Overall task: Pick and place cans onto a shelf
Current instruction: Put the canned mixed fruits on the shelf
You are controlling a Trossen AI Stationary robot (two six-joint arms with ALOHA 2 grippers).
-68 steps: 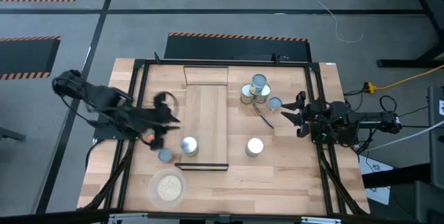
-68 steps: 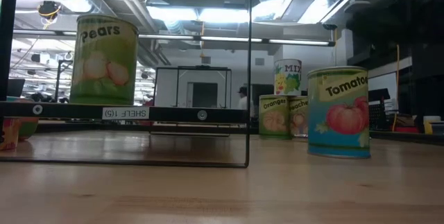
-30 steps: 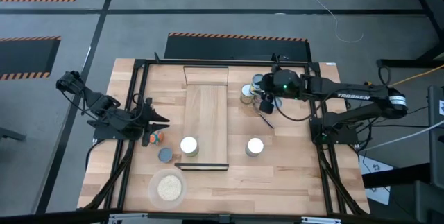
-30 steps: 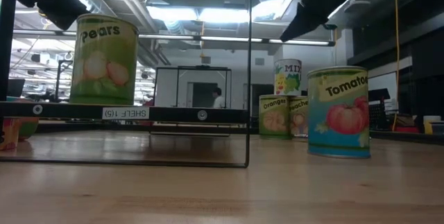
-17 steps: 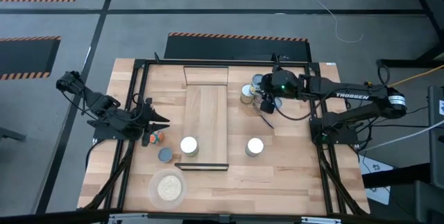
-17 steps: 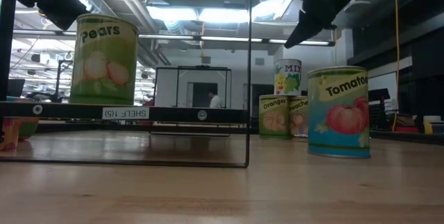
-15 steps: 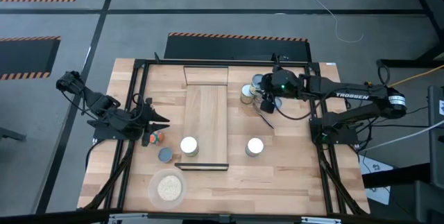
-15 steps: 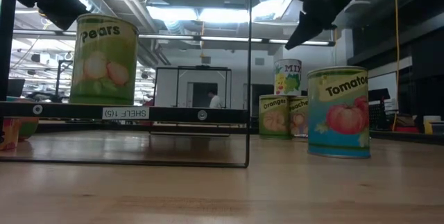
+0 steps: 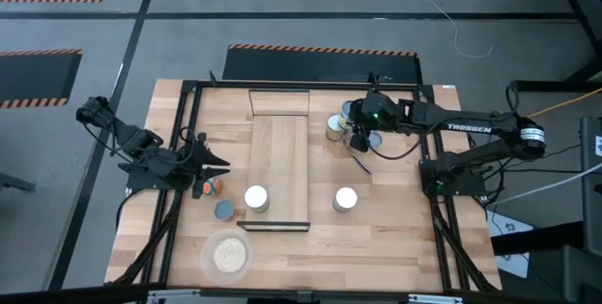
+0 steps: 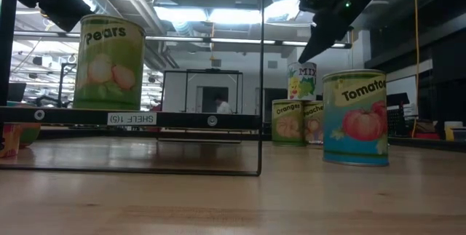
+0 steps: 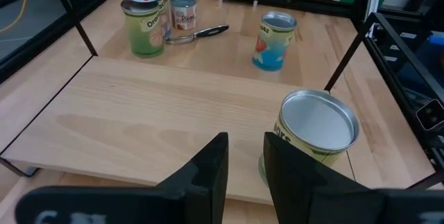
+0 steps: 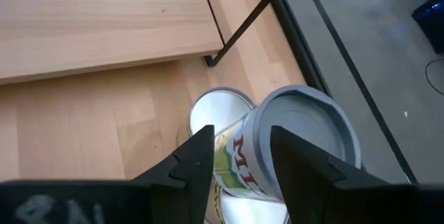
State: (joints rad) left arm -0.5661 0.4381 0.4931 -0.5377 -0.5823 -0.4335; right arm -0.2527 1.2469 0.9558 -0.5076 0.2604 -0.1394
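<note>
A Mixed can (image 12: 305,130) with a blue-grey lid stands stacked on lower cans (image 10: 287,122) at the far right of the table. My right gripper (image 12: 239,151) hangs open just above it, slanting down, its fingers (image 10: 309,49) clear of the lid. A Pears can (image 11: 316,137) stands upright on the shelf (image 9: 279,153) near its front end. A Tomato can (image 9: 345,199) stands on the table to the right of the shelf. My left gripper (image 11: 243,154) waits open at the table's left, pointing at the shelf. A small grey-topped can (image 9: 225,210) sits left of the shelf.
A dish of beige grains (image 9: 227,255) sits at the near left. A small multicoloured object (image 9: 209,187) lies below my left gripper. A black-handled metal utensil lies beside the stacked cans. A dark metal frame (image 9: 188,135) rims the table.
My right gripper has sunk a little toward the stacked Mixed can and tipped further downward, staying open. The cans have not moved.
</note>
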